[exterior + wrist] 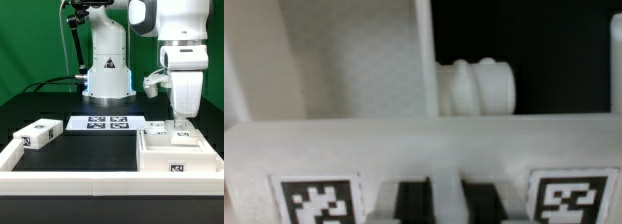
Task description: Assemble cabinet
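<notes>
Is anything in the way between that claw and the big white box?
Nothing visible. The gripper hangs right at the far edge of the cabinet, nothing between them. The loose block and the marker board lie well off to the exterior view's left.

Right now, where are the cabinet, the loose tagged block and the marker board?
cabinet [163, 152], exterior view, bare top face.
loose tagged block [38, 134], exterior view, middle of its body.
marker board [100, 124], exterior view, centre, among its tags.
</notes>
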`<state>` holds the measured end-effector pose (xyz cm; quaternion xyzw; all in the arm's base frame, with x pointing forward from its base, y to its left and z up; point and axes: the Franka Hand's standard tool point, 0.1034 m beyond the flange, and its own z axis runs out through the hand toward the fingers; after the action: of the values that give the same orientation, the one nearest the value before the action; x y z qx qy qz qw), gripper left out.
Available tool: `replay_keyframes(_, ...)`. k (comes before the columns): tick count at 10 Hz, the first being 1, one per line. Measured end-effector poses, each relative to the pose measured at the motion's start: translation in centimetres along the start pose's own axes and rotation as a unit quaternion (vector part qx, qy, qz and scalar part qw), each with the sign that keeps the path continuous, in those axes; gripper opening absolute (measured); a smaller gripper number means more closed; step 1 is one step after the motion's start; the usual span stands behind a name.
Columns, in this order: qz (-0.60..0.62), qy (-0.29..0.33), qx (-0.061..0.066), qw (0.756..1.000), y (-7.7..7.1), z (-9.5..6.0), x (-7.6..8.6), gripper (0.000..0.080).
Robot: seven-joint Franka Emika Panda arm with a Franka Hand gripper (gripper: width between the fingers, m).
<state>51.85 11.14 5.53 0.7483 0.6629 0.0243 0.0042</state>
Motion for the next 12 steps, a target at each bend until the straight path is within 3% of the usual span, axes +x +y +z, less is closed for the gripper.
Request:
replay_keyframes(3,-0.015,0.004,-0.007,1.000,2.9,0.0,0.1,0.0070)
replay_keyframes(8,-0.037,0.005,-0.012,0.999,5.4,0.0,0.3,0.0071)
replay_keyframes(10,-0.036,0.001,-0.005,0.999,6.3,0.1,0.5,0.0071)
replay_keyframes(12,-0.034,-0.011,0.016,0.999,6.3,0.3,0.5,0.0071)
